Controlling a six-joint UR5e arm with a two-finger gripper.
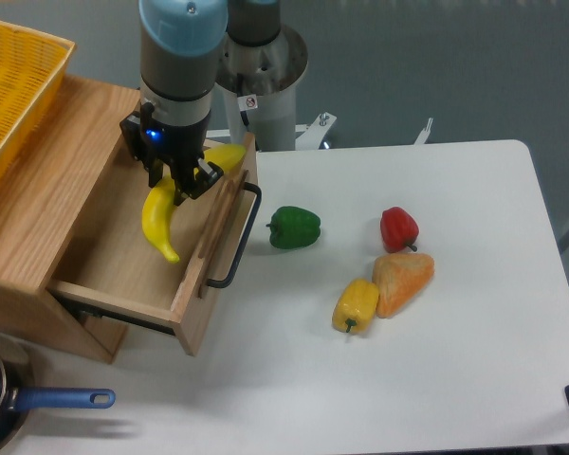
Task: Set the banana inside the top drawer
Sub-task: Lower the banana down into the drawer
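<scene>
One step left, by the look of it: the carry done, the release not yet made. Banana (168, 204) pinched near its middle by the gripper (182, 182), fingers clenched on the fruit, hanging inside the outline of the open top drawer (123, 251) and above its floor; whether touching the wood, impossible to tell from this angle. Long axis running on a diagonal, upper end toward the drawer's right rear corner, just beside the front panel and the black bar handle (235, 237), lower tip pointing down and toward the drawer's near left, curve bulging to the left. Next move, as a judgement: lower a little until the low tip meets the drawer floor, then part the fingers and lift straight up. Care needed at the upper end, close to the front panel, since a snag there could leave the fruit propped on the rim rather than lying flat. Well apart on the white table (455, 360): green pepper (294, 227), red pepper (399, 228), yellow pepper (356, 304), and a piece of bread touching the yellow one.
</scene>
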